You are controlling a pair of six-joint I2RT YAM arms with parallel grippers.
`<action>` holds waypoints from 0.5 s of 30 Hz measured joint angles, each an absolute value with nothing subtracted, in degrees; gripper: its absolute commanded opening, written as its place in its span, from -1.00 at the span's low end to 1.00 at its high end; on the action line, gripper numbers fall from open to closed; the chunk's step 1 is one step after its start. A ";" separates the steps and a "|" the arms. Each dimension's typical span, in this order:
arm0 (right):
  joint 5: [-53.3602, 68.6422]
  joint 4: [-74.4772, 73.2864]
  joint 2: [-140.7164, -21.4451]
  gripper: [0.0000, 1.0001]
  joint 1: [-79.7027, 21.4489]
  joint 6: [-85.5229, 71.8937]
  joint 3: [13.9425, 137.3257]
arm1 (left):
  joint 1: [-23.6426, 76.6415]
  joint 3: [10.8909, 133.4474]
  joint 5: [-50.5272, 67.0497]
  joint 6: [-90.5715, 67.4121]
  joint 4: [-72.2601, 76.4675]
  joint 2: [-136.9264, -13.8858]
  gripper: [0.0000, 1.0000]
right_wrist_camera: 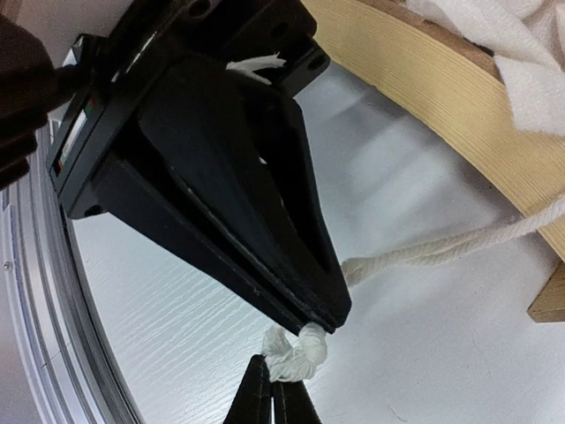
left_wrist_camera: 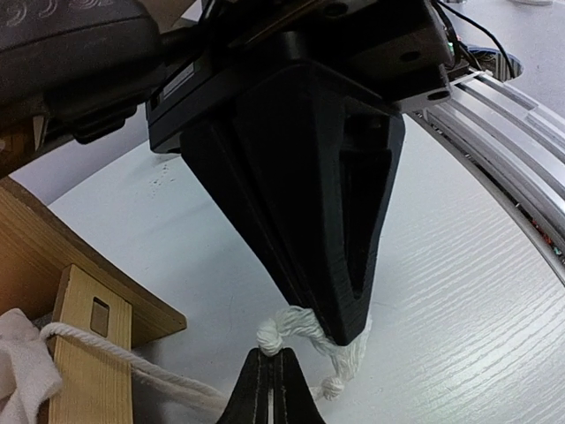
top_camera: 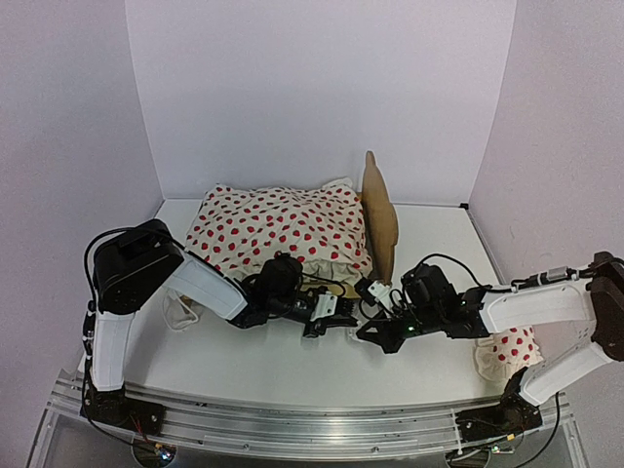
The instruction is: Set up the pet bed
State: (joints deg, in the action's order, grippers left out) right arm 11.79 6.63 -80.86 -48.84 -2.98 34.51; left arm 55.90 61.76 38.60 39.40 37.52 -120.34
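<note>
The left arm [top_camera: 195, 283] bends up high at its elbow on the left. Then it reaches low across the table [top_camera: 263, 366] to the middle. The right arm [top_camera: 531, 307] lies low and reaches left to meet it. The two claws come tip to tip just above the table.

The left gripper [left_wrist_camera: 269, 364] is pinched tight on the knotted end of a white rope [right_wrist_camera: 424, 253]. The right gripper [right_wrist_camera: 272, 375] is pinched tight on that same knot. The rope runs off to the wooden frame and goes over it.

The pet bed [top_camera: 378, 219] sits in the far middle of the table, just beyond the claws. Its wavy headboard stands up with the thin edge showing. The spotty duvet [top_camera: 278, 234] is heaped on its left side, close to the far wall. A little spotty pillow [top_camera: 514, 348] lies at the near right, under the right arm.

There is bare table between the claws and the metal rail [top_camera: 312, 419] at the near edge. White walls close in the left, far and right sides.
</note>
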 measured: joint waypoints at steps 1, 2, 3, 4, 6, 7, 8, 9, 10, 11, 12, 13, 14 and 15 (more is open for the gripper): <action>11.51 6.64 -80.86 -1.00 -48.84 -2.99 34.45 | 55.90 61.76 38.40 39.17 37.44 -120.40 -1.00; 10.88 6.68 -80.88 -0.96 -48.84 -3.03 34.35 | 55.90 61.76 37.82 38.98 37.52 -120.40 -1.00; 9.95 6.68 -80.90 -0.90 -48.84 -3.07 34.14 | 55.90 61.76 37.19 38.71 37.78 -120.40 -1.00; 9.02 6.71 -80.96 -0.85 -48.84 -3.17 33.90 | 55.89 61.76 36.58 38.36 37.98 -120.40 -1.00; 6.54 6.82 -81.47 -0.76 -48.84 -3.46 33.13 | 55.85 61.73 35.37 37.27 38.30 -120.40 -1.00; 5.20 6.78 -82.08 -0.71 -48.84 -3.67 32.60 | 55.76 61.73 34.97 36.83 38.43 -120.40 -1.00; 3.91 6.71 -82.79 -0.65 -48.84 -3.91 32.05 | 55.65 61.73 34.62 36.33 38.51 -120.40 -1.00; 2.78 6.53 -83.68 -0.59 -48.84 -4.32 31.49 | 55.52 61.71 34.41 35.83 38.55 -120.40 -1.00; 1.79 6.28 -84.45 -0.53 -48.84 -4.61 30.99 | 55.41 61.60 34.32 35.41 38.60 -120.40 -1.00; 1.02 5.96 -85.02 -0.47 -48.84 -4.76 30.62 | 55.34 61.40 34.27 34.84 38.64 -120.39 -1.00; 0.35 5.59 -85.49 -0.42 -48.84 -4.83 30.32 | 55.27 61.19 34.25 34.28 38.65 -120.38 -1.00; -0.06 5.28 -85.66 -0.38 -48.84 -5.06 30.21 | 55.16 60.96 34.20 33.75 38.66 -120.38 -1.00; -0.43 5.08 -85.71 -0.34 -48.84 -5.15 30.20 | 55.09 60.69 34.13 33.10 38.68 -120.37 -1.00; -0.74 5.17 -85.71 -0.29 -48.84 -5.15 30.20 | 55.05 60.45 34.06 32.82 38.68 -120.31 -1.00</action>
State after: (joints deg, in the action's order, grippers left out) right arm -0.74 5.17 -85.71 -48.84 -5.15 30.20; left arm 55.05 60.45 34.06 32.82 38.68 -120.31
